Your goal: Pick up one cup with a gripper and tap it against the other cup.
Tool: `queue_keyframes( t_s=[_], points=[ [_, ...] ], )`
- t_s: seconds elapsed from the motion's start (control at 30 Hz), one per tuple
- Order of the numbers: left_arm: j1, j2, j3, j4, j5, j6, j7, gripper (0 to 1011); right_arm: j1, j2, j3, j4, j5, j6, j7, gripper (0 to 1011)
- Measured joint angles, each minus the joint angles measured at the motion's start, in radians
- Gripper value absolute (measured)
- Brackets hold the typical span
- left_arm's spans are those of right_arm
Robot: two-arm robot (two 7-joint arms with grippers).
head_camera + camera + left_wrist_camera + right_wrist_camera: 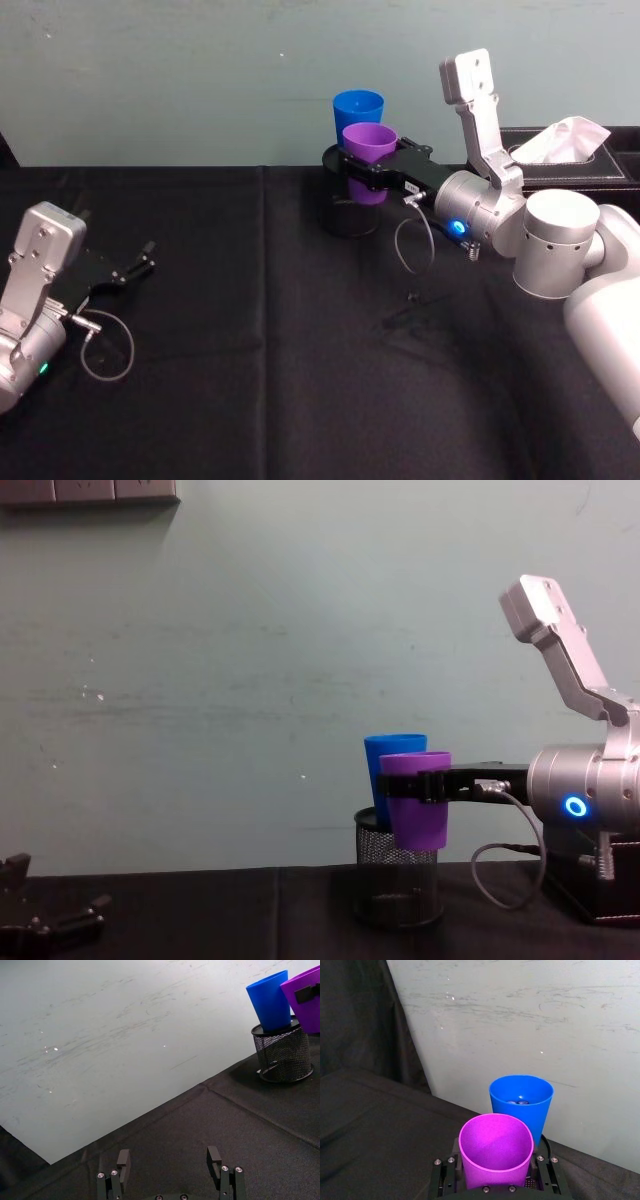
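Observation:
My right gripper (366, 166) (496, 1176) (421, 786) is shut on the purple cup (368, 143) (496, 1149) (416, 810) and holds it upright in the air at the back of the table. The blue cup (358, 106) (522, 1099) (392, 748) stands upright in the black mesh holder (350, 216) (400, 885), just behind the purple one. Their sides are very close; I cannot tell whether they touch. In the left wrist view the blue cup (270, 1001) and purple cup (306, 999) show side by side. My left gripper (140, 263) (169, 1158) rests open low at the table's left.
A black tissue box (572, 162) with a white tissue stands at the back right, behind my right arm. A black cloth (260, 380) covers the table, and a pale green wall (250, 660) rises just behind the cups.

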State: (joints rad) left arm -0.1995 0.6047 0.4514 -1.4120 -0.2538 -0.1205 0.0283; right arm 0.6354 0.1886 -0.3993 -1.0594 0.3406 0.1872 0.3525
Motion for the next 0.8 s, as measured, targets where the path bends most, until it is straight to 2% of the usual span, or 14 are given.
queue_keyframes(
  t_s=[0.8],
  points=[
    [0.000,0.000,0.000,0.000,0.000,0.000,0.000,1000,0.000,0.000,0.000,0.000,0.000,0.000,0.000,723]
  ],
)
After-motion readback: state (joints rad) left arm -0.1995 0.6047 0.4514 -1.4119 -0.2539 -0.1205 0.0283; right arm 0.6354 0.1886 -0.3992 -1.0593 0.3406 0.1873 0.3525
